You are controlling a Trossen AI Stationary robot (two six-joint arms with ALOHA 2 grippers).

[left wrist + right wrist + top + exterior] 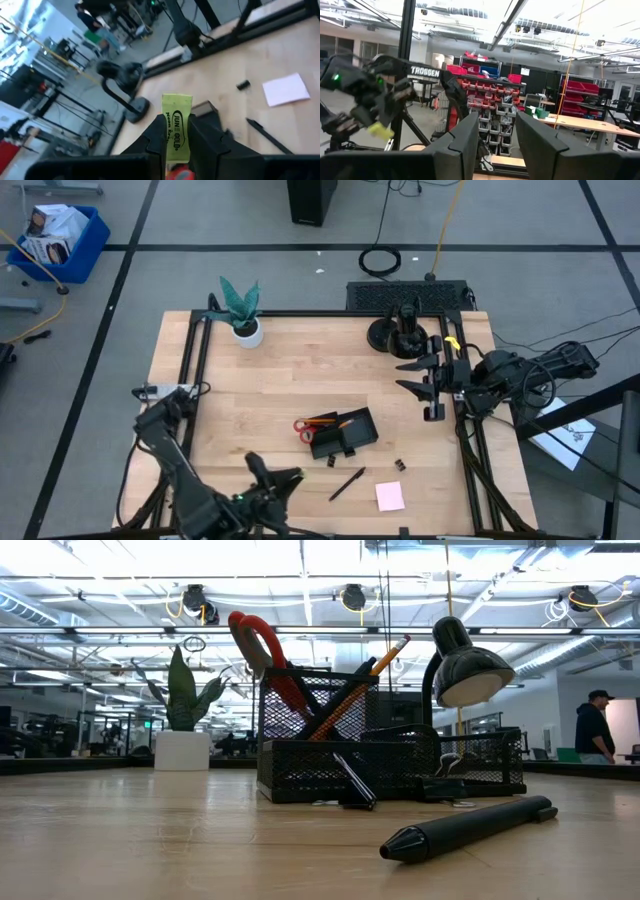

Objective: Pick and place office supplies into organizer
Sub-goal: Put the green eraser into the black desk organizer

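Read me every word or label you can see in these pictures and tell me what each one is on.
"TROSSEN": white letters on the left arm, seen from the right wrist view.
"JUN" then "GOLD", partly legible: on the yellow-green piece between the left gripper fingers.
Printing on the boxes in the blue bin: too small to read.

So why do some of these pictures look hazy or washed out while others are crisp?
Low view: the ceiling lights blow out white behind the organizer, and the near black pen is soft. Left wrist view: the room is smeared, though the yellow-green piece between the fingers reads clearly. Right wrist view: the other arm is blurred. High view: even light, faint shadows.
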